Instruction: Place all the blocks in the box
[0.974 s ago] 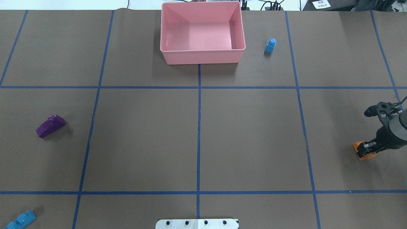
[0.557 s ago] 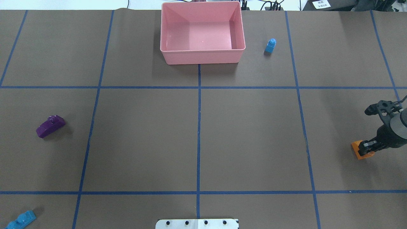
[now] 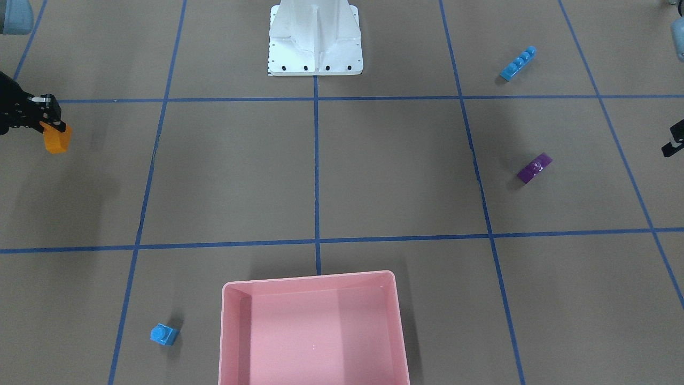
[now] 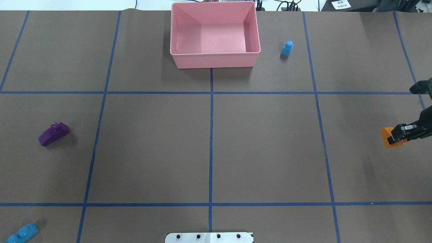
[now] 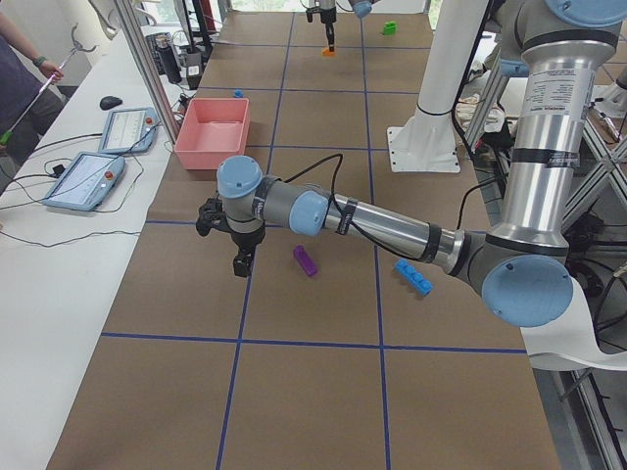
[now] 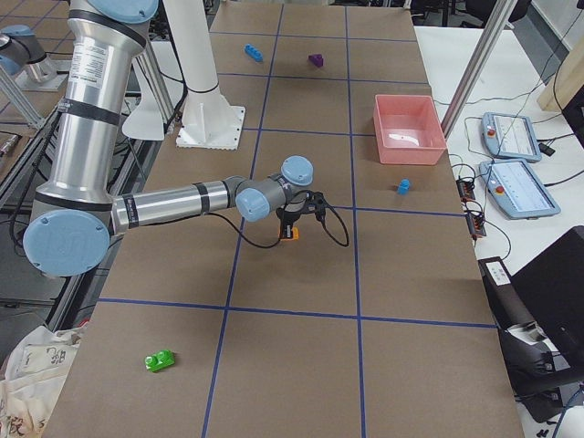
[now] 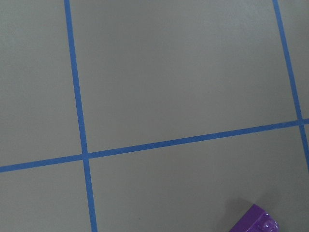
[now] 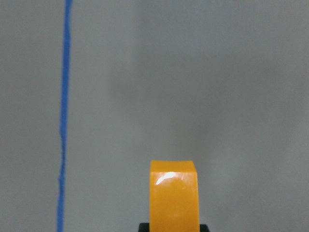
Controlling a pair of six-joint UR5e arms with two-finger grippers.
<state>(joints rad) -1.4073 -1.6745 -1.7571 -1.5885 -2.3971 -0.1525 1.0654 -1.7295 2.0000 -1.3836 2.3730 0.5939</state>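
My right gripper is shut on the orange block, held above the table at the right edge; the wrist view shows the orange block between the fingers. The pink box stands at the far middle with nothing visible inside it. A small blue cube sits to its right. The purple block and the long light-blue block lie at the left. A green block lies far out on the right end. My left gripper hovers beside the purple block; it is empty, but whether it is open or shut is unclear.
The white robot base stands at the near middle edge. Tablets and cables lie on a side table beyond the box. A person stands there holding a stick. Blue tape lines grid the brown table.
My right gripper has risen and shifted toward the far side with the orange block in it. The other blocks and the box have not moved.
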